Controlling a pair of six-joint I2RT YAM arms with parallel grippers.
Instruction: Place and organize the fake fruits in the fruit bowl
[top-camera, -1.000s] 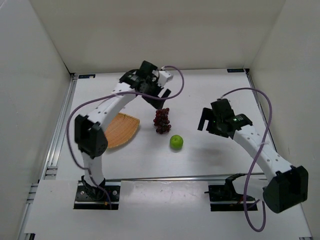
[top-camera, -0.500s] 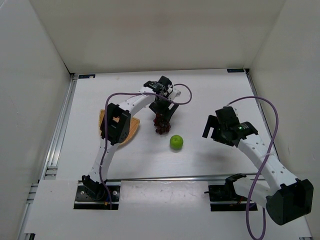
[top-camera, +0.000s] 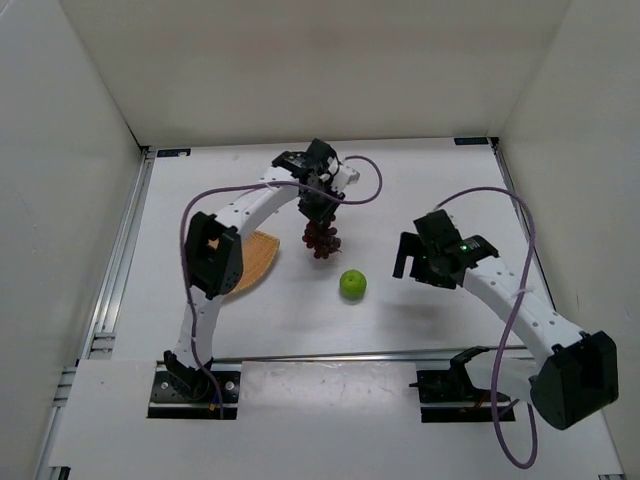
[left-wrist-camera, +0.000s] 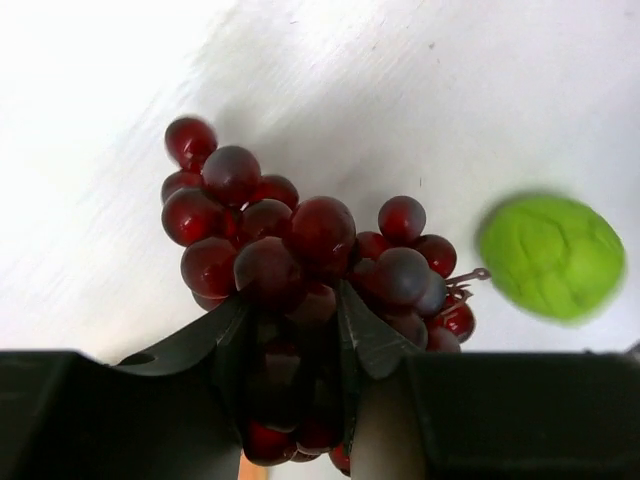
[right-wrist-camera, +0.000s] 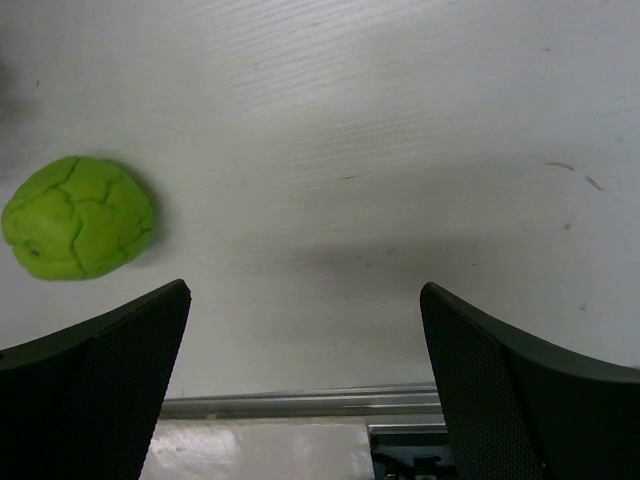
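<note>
Left gripper is clamped on the top of the grapes, and the bunch hangs below the fingers near mid-table. I cannot tell whether it is off the surface. The apple rests on the table near the grapes, towards me and slightly right, apart from them. Right gripper has its fingers wide apart over bare table, with the apple off to its left. The basket lies left of the grapes, partly under the left arm.
</note>
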